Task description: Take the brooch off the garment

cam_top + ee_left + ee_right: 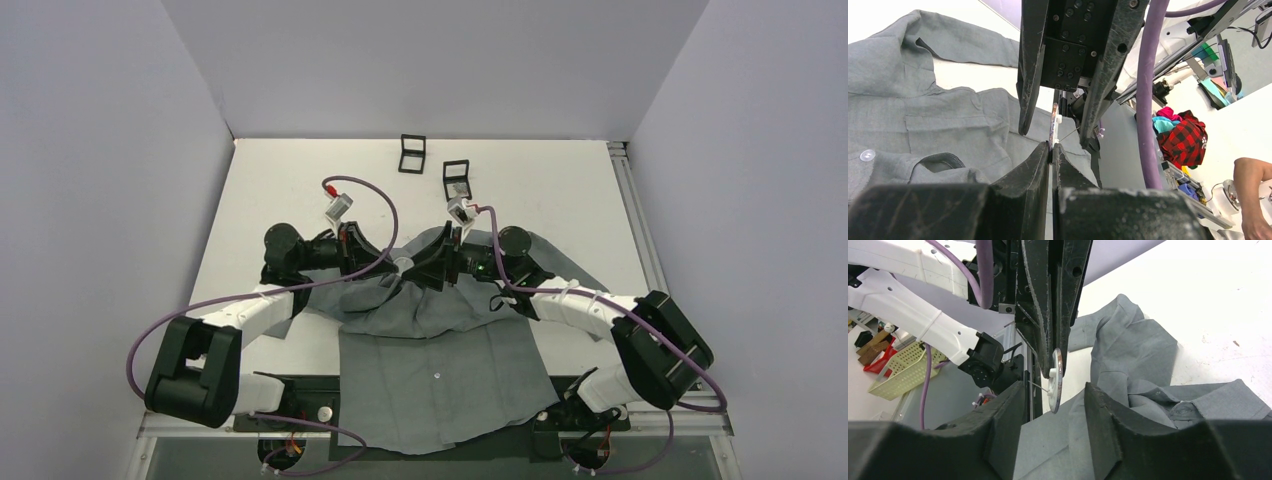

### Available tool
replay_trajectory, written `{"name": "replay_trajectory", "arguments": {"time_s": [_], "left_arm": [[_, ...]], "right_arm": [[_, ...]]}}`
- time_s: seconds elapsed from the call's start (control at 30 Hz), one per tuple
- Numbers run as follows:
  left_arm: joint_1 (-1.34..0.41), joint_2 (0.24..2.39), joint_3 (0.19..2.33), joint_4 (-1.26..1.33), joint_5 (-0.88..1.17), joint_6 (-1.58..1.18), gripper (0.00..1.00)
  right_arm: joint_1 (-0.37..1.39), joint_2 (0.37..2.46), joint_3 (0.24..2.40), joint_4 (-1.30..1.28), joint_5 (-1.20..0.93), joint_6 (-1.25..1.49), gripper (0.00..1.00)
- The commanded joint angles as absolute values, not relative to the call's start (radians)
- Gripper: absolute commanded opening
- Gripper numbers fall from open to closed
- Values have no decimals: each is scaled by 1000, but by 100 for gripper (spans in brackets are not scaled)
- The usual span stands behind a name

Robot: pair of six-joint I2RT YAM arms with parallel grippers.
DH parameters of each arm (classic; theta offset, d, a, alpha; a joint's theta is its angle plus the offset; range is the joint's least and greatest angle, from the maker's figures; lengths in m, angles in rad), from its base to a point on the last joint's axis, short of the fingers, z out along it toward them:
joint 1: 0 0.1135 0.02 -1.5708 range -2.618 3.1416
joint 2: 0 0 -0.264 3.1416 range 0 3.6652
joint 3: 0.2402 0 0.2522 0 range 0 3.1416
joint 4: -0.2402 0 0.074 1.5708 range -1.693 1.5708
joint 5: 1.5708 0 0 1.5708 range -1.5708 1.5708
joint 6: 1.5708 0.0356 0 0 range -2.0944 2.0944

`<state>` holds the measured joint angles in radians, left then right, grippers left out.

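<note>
Left wrist view: the left gripper [1051, 146] has its jaws clenched on the rim of the small round silver brooch [1053, 122], seen edge-on (white clasp and bare pin poking out the back). It hangs in the air above the big grey collared button-up shirt [948, 120]. No cloth on the pin as far as I can tell, so I'd say the pull-off itself is pretty much done. In the background there's a heap of red-and-black plaid cloth [1188, 140] and somebody's bare forearm [1250, 190].

Right wrist view: the right gripper [1054, 390] has its jaws spread wide, one on either side of the disc, not touching it. My guess for the next move is either closing on it for a handover or backing off, minding that pin. A pale yellow perforated basket [903, 370] sits off to the side.

Top view: both arms meet over the collar. The shirt lies on a white surface [300, 190] with plain pale walls around it. Two small square black boxes [412, 153] sit beyond it near the far edge.
</note>
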<state>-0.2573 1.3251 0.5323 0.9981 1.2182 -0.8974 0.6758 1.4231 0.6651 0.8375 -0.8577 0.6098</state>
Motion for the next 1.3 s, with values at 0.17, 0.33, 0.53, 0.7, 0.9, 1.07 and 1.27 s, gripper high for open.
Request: {"name": "replay_trajectory", "arguments": {"time_s": [0.17, 0.33, 0.53, 0.7, 0.9, 1.07, 1.27], "left_arm": [[-273, 1280, 533, 1045, 1216, -859, 0], [-276, 1278, 530, 1046, 1214, -844, 0], [-276, 1275, 524, 1065, 1199, -838, 0], [-277, 1273, 519, 1072, 1184, -830, 0], [-276, 1273, 518, 1071, 1181, -823, 0], [-276, 1272, 518, 1080, 1184, -821, 0], [-278, 1267, 516, 1093, 1190, -821, 0]], "right_arm": [[675, 1457, 712, 923, -848, 620, 24], [671, 1468, 715, 933, -848, 640, 17], [661, 1490, 711, 994, -814, 724, 16], [649, 1511, 712, 1026, -782, 795, 15], [638, 1525, 710, 1038, -762, 834, 13], [629, 1556, 718, 1048, -765, 887, 11], [615, 1599, 731, 1088, -771, 969, 9]]}}
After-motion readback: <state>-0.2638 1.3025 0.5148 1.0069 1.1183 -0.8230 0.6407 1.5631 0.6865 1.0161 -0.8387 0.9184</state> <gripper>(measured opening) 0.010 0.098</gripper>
